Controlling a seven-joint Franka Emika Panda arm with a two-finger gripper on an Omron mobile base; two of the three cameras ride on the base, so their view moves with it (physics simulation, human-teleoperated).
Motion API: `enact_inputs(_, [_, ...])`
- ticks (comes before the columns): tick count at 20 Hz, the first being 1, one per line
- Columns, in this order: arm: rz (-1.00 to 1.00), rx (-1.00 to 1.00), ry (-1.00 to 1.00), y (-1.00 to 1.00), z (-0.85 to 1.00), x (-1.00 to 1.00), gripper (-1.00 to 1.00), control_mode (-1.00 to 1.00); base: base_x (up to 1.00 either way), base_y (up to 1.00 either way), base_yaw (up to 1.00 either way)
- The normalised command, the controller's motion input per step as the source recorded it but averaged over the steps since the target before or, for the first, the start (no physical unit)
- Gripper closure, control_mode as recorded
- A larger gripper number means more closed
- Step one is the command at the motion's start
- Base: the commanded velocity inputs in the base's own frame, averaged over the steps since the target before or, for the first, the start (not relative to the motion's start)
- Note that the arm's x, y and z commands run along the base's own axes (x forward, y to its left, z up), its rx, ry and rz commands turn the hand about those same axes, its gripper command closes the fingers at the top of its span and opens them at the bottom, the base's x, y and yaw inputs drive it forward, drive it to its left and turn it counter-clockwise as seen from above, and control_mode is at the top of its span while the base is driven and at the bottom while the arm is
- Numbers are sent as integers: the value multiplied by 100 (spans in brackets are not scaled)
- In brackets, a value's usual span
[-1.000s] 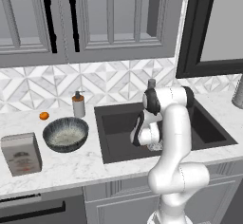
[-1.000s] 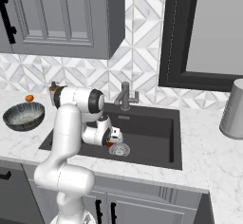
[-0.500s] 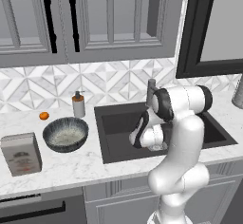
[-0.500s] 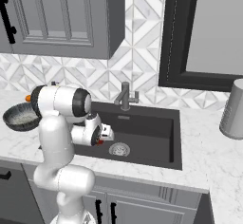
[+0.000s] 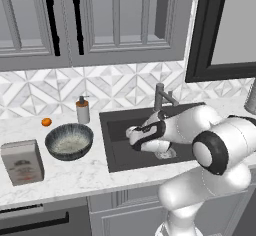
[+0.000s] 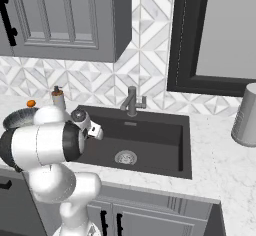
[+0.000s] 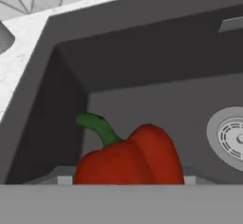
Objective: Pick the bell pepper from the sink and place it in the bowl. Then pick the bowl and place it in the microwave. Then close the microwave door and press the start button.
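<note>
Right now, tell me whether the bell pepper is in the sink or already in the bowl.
In the sink. The bell pepper is held in the gripper above the sink floor; the bowl on the counter is empty.

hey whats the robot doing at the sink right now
The white robot arm is reaching into the dark-grey recessed sink, with its gripper closed on a bell pepper over the basin's left part. In the hand view the red bell pepper with a green stem is held between the fingers, off the sink floor. The speckled blue-grey bowl sits on the marble counter left of the sink, with nothing in it.
</note>
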Motion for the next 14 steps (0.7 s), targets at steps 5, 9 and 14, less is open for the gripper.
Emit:
enact_inputs(5, [0, 12, -24, -1, 100, -35, 100, -100, 0, 0, 0])
enact_inputs(9, [0, 0, -20, 15, 100, -50, 100, -100, 0, 0, 0])
enact_inputs(14, [0, 0, -13, 17, 100, -49, 100, -100, 0, 0, 0])
